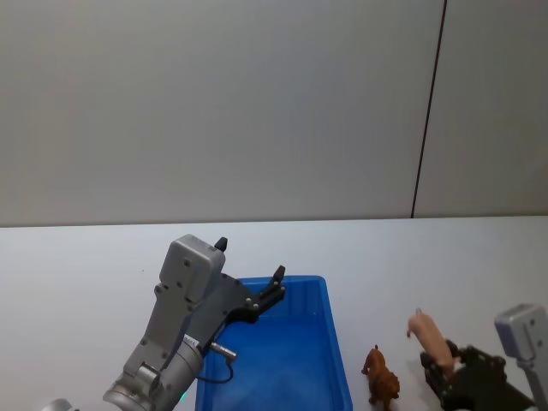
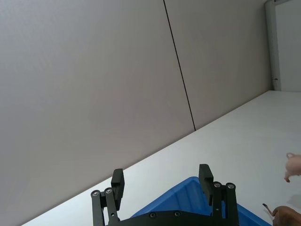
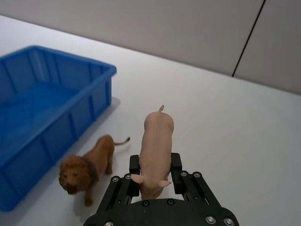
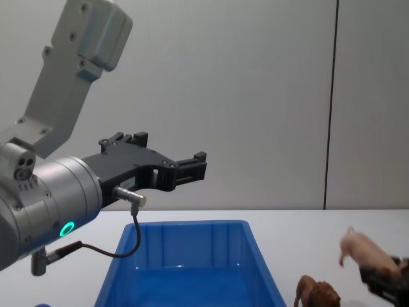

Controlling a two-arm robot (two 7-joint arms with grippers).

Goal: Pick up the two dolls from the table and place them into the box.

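Observation:
A pale pink pig doll (image 3: pixel 157 141) hangs tilted just above the white table (image 3: pixel 225 122), with my right gripper (image 3: pixel 155 162) shut on its front half. In the head view the pig (image 1: pixel 425 330) and right gripper (image 1: pixel 441 364) are at the lower right. The brown lion doll (image 3: pixel 89 167) stands on the table between the pig and the blue box (image 3: pixel 70 122), close to the box's right wall. It also shows in the head view (image 1: pixel 381 381). My left gripper (image 1: pixel 249 259) hovers open and empty over the box (image 1: pixel 336 342), well above its rim.
The left arm's grey wrist (image 4: pixel 51 198) and a dangling cable (image 4: pixel 121 249) hang over the left side of the box (image 4: pixel 192 243). A plain wall with a dark vertical seam (image 1: pixel 428 111) stands behind the table. Bare tabletop lies to the right of the dolls and behind the box.

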